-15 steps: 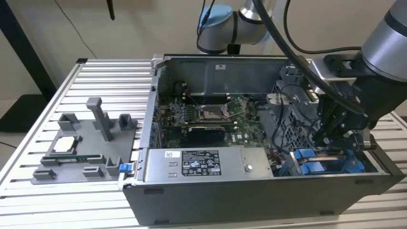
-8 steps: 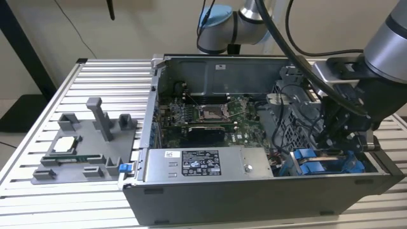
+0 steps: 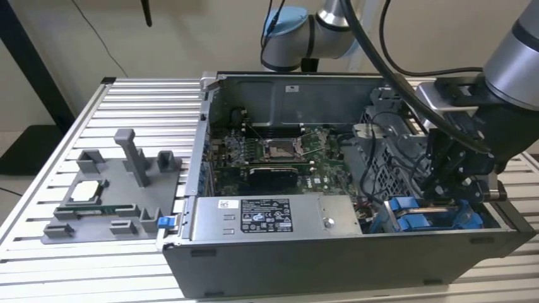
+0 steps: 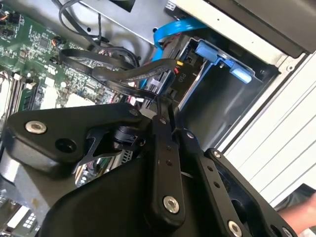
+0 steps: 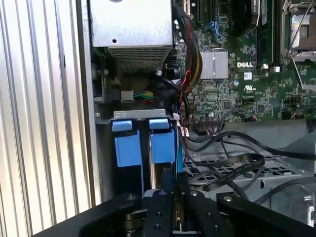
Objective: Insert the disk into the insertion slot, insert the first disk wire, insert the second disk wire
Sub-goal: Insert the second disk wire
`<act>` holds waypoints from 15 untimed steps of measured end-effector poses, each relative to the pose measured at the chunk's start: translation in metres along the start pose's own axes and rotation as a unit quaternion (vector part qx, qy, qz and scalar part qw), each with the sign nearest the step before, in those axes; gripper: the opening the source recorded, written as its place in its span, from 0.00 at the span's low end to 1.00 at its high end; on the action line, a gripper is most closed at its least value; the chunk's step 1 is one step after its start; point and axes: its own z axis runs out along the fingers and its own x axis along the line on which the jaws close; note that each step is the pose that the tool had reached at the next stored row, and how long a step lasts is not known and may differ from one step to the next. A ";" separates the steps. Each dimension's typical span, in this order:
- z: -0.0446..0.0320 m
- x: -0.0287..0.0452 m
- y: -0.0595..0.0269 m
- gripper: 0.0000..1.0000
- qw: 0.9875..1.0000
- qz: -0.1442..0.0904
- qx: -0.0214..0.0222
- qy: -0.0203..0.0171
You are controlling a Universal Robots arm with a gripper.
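Gripper (image 5: 170,190) clenched narrow just above the disk (image 5: 163,148) in its bay — loose black cables (image 5: 232,165) beside it risk snagging.

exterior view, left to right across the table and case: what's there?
Grey plastic parts fixture → long silver power-supply box with white sticker → bright blue plastic drive carriers → black gripper.

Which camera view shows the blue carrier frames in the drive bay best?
The first wrist view: both blue carrier frames face the camera, side by side. The exterior view shows them partly behind the gripper; the second wrist view shows one blue clip.
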 end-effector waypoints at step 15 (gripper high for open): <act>0.0084 0.0005 -0.0040 0.00 1.000 0.000 0.000 0.000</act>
